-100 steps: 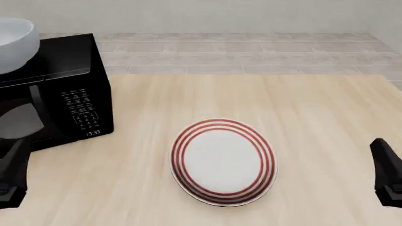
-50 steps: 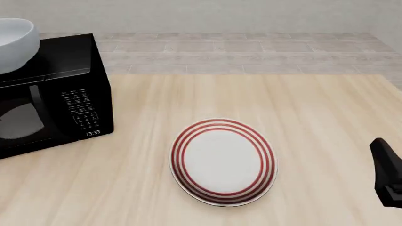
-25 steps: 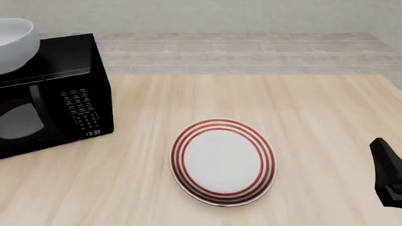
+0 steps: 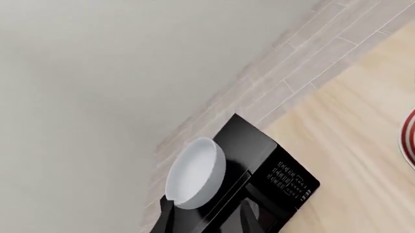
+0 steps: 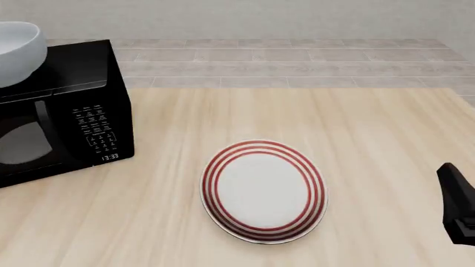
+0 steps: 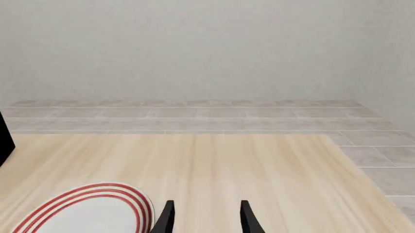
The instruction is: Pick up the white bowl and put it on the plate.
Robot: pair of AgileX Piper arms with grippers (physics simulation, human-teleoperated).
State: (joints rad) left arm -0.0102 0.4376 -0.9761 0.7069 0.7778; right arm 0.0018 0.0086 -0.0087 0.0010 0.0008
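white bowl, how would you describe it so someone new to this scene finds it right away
Find the black microwave at the table's far left. The bowl sits on its top, off the table surface. It is deep, plain glossy white, unlike the flat red-ringed plate lying on the table.
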